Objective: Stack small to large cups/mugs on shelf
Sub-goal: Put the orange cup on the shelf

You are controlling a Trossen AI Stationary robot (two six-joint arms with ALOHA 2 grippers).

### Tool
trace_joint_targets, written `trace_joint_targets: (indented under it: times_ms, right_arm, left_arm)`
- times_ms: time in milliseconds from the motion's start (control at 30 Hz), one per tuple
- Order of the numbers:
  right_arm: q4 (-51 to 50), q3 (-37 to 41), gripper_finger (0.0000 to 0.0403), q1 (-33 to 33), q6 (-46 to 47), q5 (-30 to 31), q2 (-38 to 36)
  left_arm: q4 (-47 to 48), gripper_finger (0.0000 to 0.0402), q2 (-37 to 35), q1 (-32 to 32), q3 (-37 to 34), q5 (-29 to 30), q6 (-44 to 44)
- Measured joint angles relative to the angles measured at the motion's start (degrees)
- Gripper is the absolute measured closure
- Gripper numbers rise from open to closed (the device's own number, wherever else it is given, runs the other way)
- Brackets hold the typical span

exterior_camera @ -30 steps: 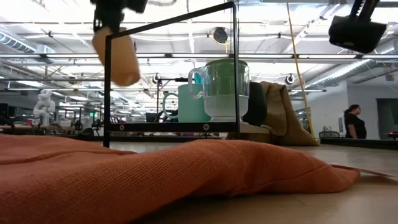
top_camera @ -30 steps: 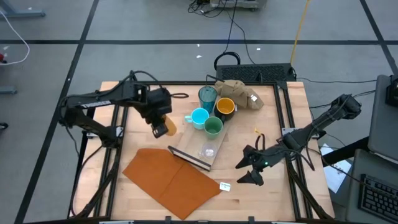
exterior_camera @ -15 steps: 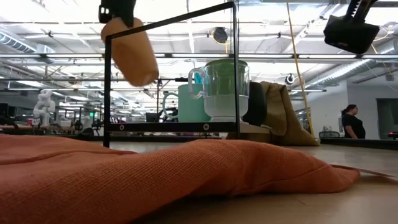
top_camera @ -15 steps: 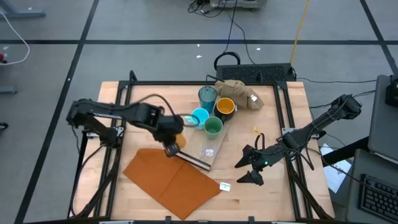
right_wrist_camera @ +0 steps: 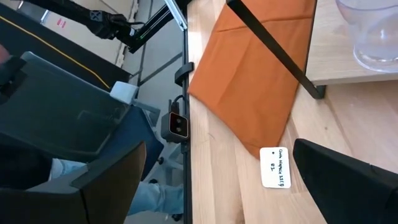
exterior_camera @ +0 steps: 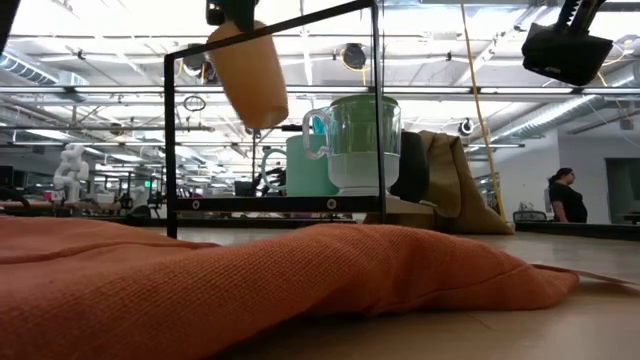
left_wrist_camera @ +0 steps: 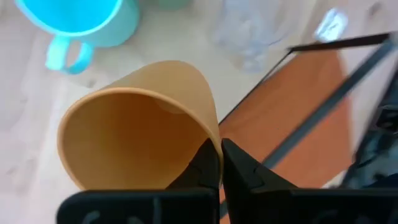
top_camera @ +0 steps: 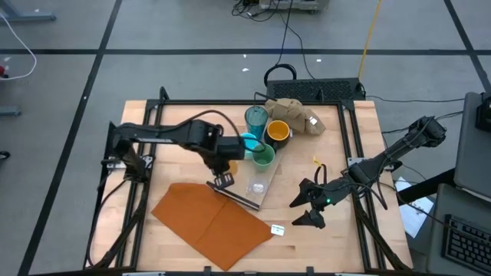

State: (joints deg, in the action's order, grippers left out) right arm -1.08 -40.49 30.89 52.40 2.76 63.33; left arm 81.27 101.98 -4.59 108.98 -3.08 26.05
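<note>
The matte orange plastic cup (left_wrist_camera: 140, 127) is being held by its rim in the left gripper (left_wrist_camera: 217, 163), whose fingers are clamped together on the cup's wall, and it is being carried tilted in the air above the pale wooden shelf board (top_camera: 257, 201). Over the last second it has been brought from out over the bare left part of the table (top_camera: 169, 153) to a spot just beside the light blue handled mug (top_camera: 247, 143) and the green cup (top_camera: 264, 156). From this it is judged that the carrying step is nearly done and that lowering onto the shelf is being prepared.

On the same board the clear glass (top_camera: 256, 184) is standing nearest the dark edge strip, with the tall teal tumbler (top_camera: 256, 118) and the dark mug with a yellow lining (top_camera: 277, 132) at the far end. The right gripper (top_camera: 305, 207) is being kept waiting with its fingers spread wide, well above the right part of the table.

A flat orange-brown cloth sheet (top_camera: 211, 222) is lying beside the shelf, and a crumpled tan cloth (top_camera: 295, 113) is lying behind the mugs. Beyond the table, a large hall with ceiling lights is being shown, with a person (exterior_camera: 566, 195) standing far off.
</note>
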Motion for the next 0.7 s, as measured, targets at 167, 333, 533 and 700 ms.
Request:
trace_joint_targets:
  times_ms: [167,333,533,700]
  right_arm:
    - [0.11,0.00,0.0003,0.00,-0.14,0.20,0.00]
    - [0.22,0.00,0.0003,0.02,-0.16,0.32,0.00]
    - [0.17,0.00,0.0003,0.02,-0.61,0.37,0.00]
    - [-0.07,0.00,0.0003,0.02,-0.81,0.37,-0.02]
  left_arm:
    - [6.25,0.0401,5.29,0.89,5.87,-1.16,-3.10]
    - [8.59,0.0401,9.40,0.71,7.90,-2.76,-5.83]
    - [8.77,0.0401,11.55,0.88,7.90,-3.87,-7.62]
    - [8.43,0.0401,11.34,1.45,7.90,-1.13,-8.83]
